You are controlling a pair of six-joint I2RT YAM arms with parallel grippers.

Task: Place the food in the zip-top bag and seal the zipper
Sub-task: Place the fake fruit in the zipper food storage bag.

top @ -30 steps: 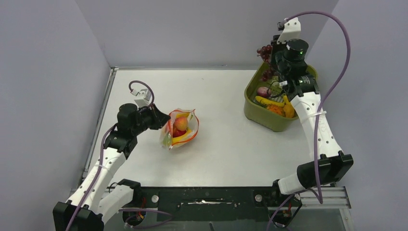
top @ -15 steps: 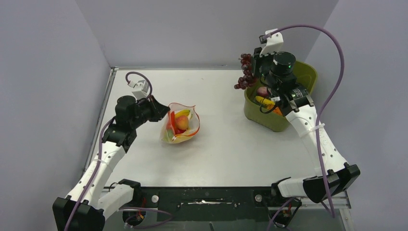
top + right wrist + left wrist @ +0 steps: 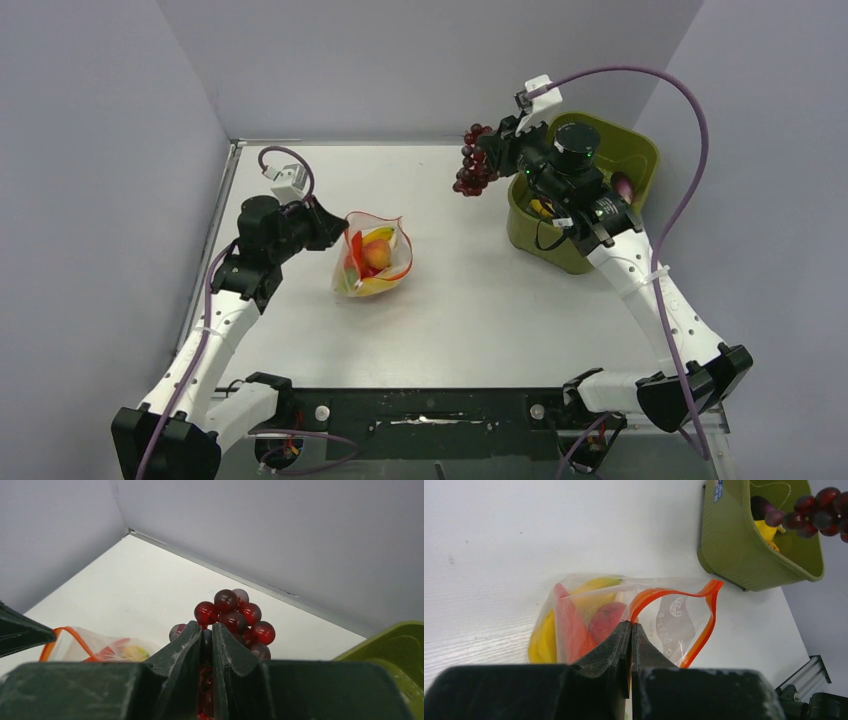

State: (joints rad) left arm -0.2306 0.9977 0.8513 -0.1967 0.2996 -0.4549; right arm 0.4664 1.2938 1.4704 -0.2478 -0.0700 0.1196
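Note:
The clear zip-top bag (image 3: 372, 260) stands mouth-up left of the table's centre, holding a yellow banana (image 3: 540, 641), a red piece (image 3: 570, 630) and a round reddish fruit (image 3: 605, 620). Its orange-red zipper (image 3: 704, 620) gapes in a loop. My left gripper (image 3: 630, 624) is shut on the bag's near rim, holding it up. My right gripper (image 3: 206, 627) is shut on a bunch of dark red grapes (image 3: 474, 167), hanging in the air left of the green bin and to the right of the bag.
The olive-green bin (image 3: 570, 255) sits at the back right with more toy food (image 3: 766, 527) inside. Grey walls close the table on the left, back and right. A purple cable (image 3: 690, 150) arcs above the right arm.
My right gripper has lifted the grapes out of the bin and carried them left, past the bin's edge. The left gripper has raised the bag's rim slightly, and the mouth stands wider.

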